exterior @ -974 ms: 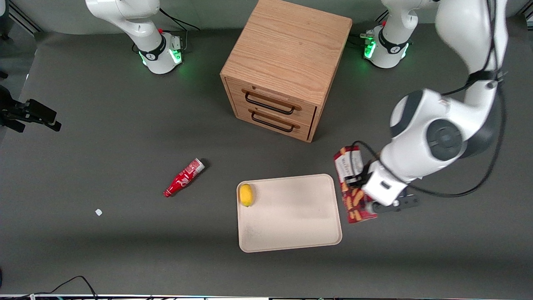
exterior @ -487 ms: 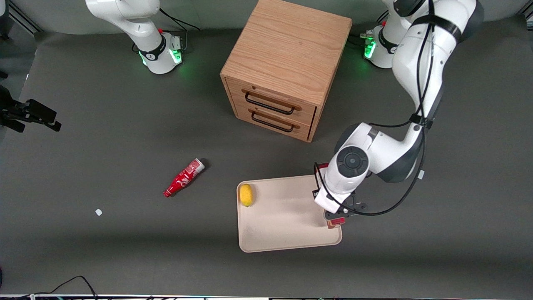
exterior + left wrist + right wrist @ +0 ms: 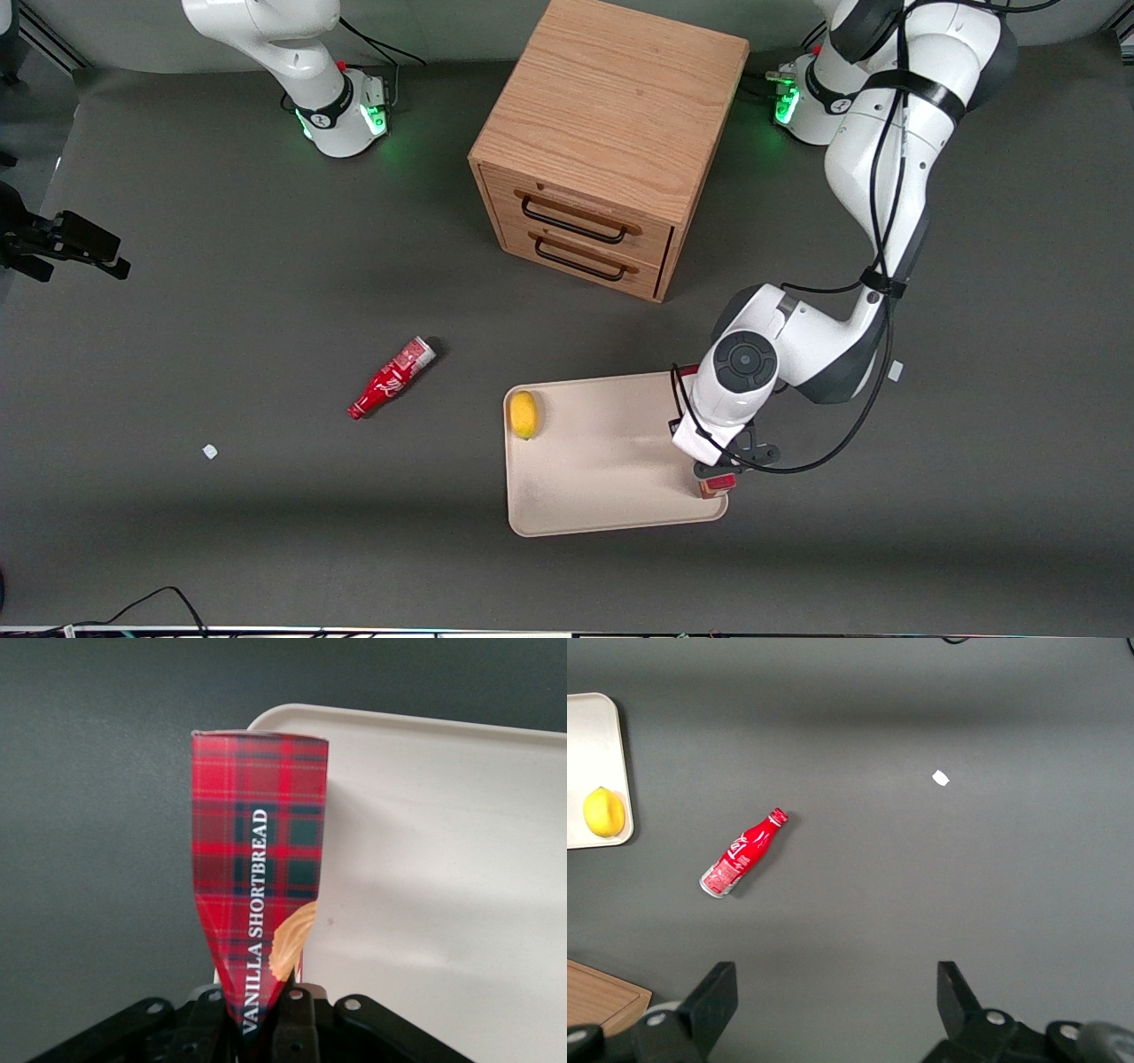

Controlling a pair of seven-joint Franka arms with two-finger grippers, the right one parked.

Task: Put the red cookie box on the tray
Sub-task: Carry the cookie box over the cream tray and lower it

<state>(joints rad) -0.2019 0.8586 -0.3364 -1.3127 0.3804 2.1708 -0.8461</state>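
Note:
My left gripper [image 3: 719,467] hangs over the tray's edge at the working arm's end, shut on the red cookie box [image 3: 716,485]. The arm's wrist hides most of the box in the front view; only small red bits peek out. In the left wrist view the gripper [image 3: 262,1020] pinches the box [image 3: 260,850], a red tartan carton lettered "VANILLA SHORTBREAD", which reaches out from the jaws over the rim of the beige tray [image 3: 443,868]. The tray [image 3: 602,470] lies flat on the table. Whether the box touches it is unclear.
A yellow lemon [image 3: 524,414] sits on the tray at the parked arm's end. A red soda bottle [image 3: 390,378] lies on the table farther toward the parked arm, with a white scrap [image 3: 209,451] past it. A wooden two-drawer cabinet [image 3: 611,142] stands farther from the front camera.
The gripper carried the box from the table beside the tray to over the tray's edge. Over the last half second it moved mostly downward.

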